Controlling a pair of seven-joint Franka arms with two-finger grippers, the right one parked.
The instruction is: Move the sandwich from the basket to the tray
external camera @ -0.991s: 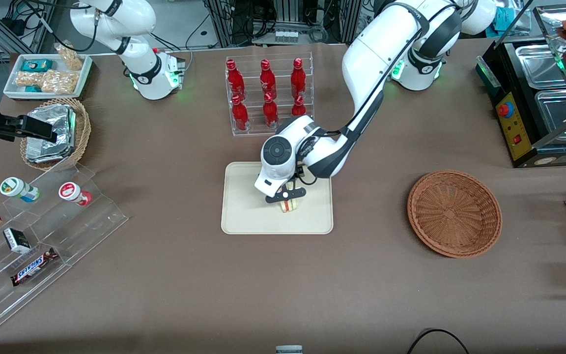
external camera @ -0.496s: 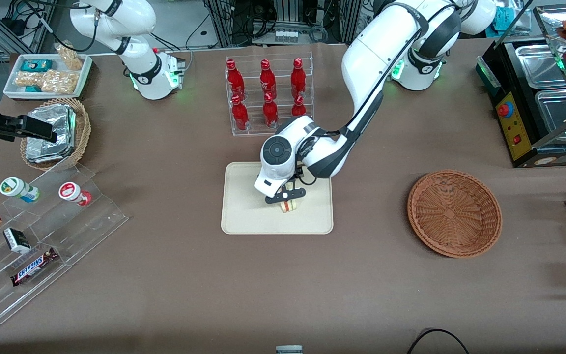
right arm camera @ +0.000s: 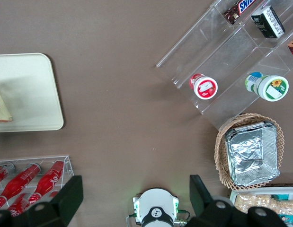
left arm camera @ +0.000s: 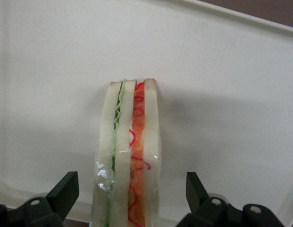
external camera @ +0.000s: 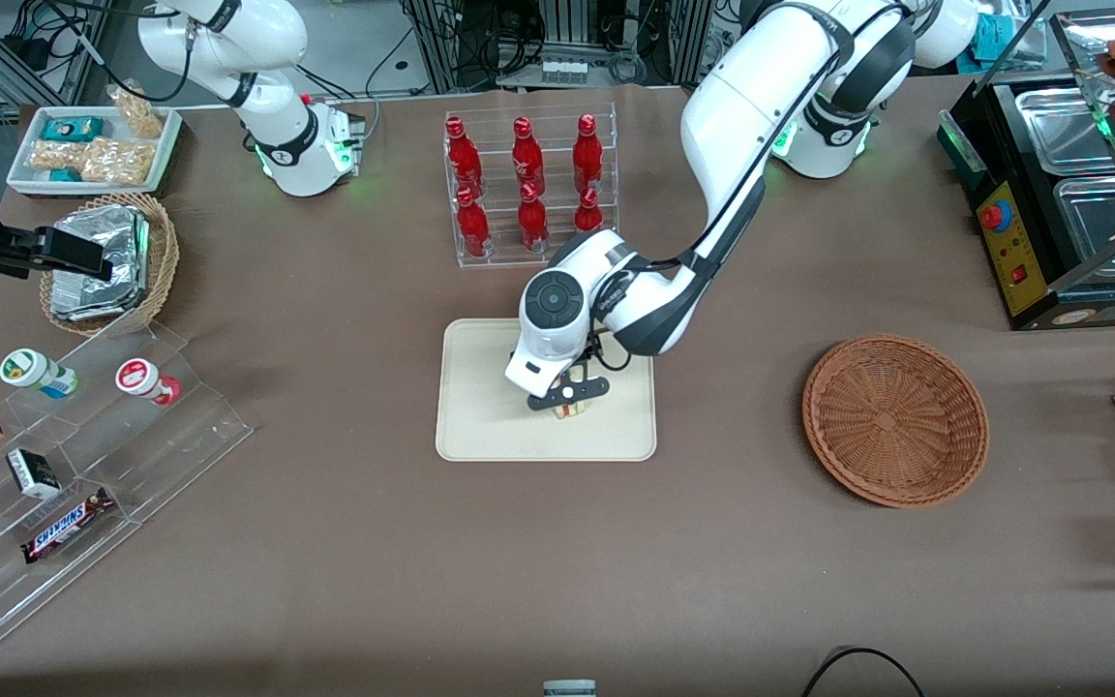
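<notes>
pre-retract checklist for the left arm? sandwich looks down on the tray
1. sandwich on the tray, standing on edge: ok.
2. claw open, fingers clear of the bread on both sides: ok.
3. claw hangs straight over the sandwich, so a vertical lift should not clip it: ok.
4. Sandwich inside the tray rim, not overhanging: ok.
5. basket holds nothing more to move: ok.
6. Sandwich steady once left standing unsupported: cannot tell.
</notes>
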